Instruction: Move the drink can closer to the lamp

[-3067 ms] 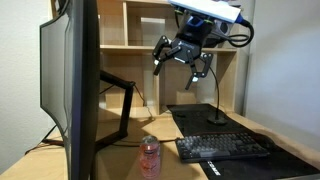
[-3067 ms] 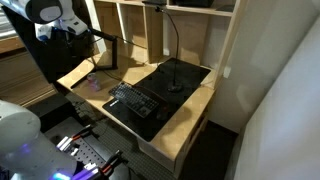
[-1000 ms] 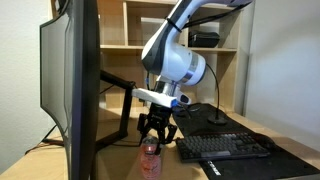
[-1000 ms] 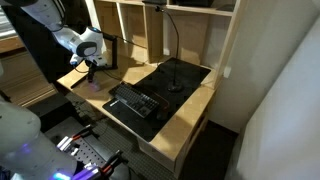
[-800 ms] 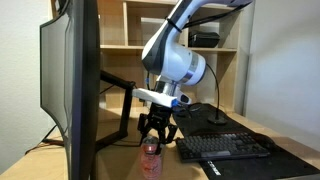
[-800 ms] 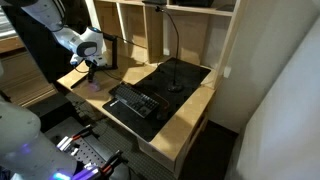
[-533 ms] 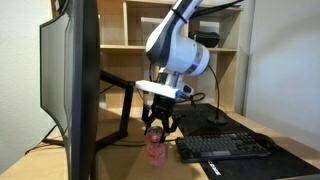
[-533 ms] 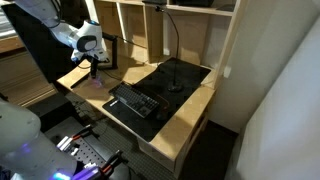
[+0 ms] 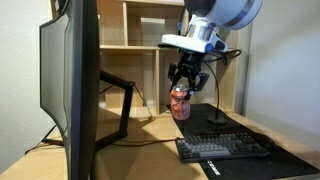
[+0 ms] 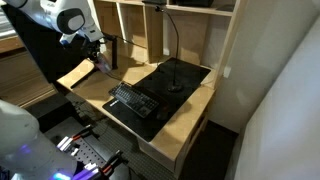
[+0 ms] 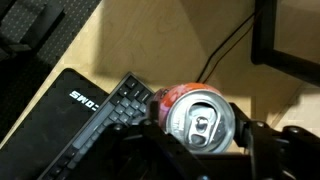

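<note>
Soft, even room light in both exterior views, pictures coarse and slightly grainy. In the wrist view the tool (image 11: 200,136) is dark and blurred, the drink can (image 11: 193,112) top glints, and a soft shadow lies on the counter (image 11: 130,40) beyond the tool.

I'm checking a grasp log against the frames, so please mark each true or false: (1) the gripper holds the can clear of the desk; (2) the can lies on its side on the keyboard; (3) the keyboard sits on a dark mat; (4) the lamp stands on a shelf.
1. True. The gripper is shut on the slim pink-red drink can and holds it above the light wooden desk.
2. False. The can is upright in the gripper, its silvery top facing the wrist camera, not on the black keyboard.
3. True. The keyboard lies on the dark desk mat.
4. False. The thin black gooseneck lamp stands with its base on the mat, behind the keyboard.
</note>
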You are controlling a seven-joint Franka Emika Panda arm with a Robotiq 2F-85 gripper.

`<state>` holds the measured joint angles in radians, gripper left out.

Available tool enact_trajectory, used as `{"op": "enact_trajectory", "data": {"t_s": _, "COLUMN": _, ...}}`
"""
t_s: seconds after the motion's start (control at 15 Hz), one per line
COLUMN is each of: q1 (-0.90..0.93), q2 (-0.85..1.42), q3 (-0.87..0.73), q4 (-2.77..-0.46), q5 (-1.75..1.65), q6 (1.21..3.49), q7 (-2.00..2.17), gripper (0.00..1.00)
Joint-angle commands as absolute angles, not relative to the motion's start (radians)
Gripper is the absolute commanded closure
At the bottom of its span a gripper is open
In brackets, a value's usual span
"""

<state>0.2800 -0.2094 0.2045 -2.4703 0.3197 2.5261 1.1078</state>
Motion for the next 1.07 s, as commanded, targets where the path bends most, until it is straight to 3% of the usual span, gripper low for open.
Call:
{"op": "enact_trajectory", "data": {"t_s": 0.0, "q1": 0.252, "q2": -0.250, "q3": 0.226, "q4": -2.494, "q5": 0.333, "q6": 2.522, "q7": 1.101, "gripper": 0.59}}
{"op": "enact_trajectory", "data": {"t_s": 0.6, "q1": 0.007, "q2": -0.270, "q3": -0.054, "q4": -2.458, "q5": 0.479, "q6": 2.489, "q7": 1.062, "gripper": 0.59}}
{"op": "enact_trajectory", "data": {"t_s": 0.67, "q1": 0.031, "q2": -0.255, "q3": 0.000, "q4": -2.474, "q5": 0.444, "q6": 2.522, "q7": 1.082, "gripper": 0.59}}
{"op": "enact_trajectory", "data": {"t_s": 0.73, "q1": 0.010, "q2": -0.257, "q3": -0.020, "q4": -2.470, "q5": 0.447, "q6": 2.518, "q7": 1.063, "gripper": 0.34}}
{"op": "enact_trajectory", "data": {"t_s": 0.87, "q1": 0.009, "q2": -0.256, "q3": -0.013, "q4": -2.470, "q5": 0.446, "q6": 2.518, "q7": 1.063, "gripper": 0.34}}
{"op": "enact_trajectory", "data": {"t_s": 0.93, "q1": 0.007, "q2": -0.220, "q3": 0.001, "q4": -2.456, "q5": 0.428, "q6": 2.515, "q7": 1.082, "gripper": 0.59}}
{"op": "enact_trajectory", "data": {"t_s": 1.0, "q1": -0.017, "q2": -0.162, "q3": -0.006, "q4": -2.424, "q5": 0.426, "q6": 2.533, "q7": 1.133, "gripper": 0.59}}
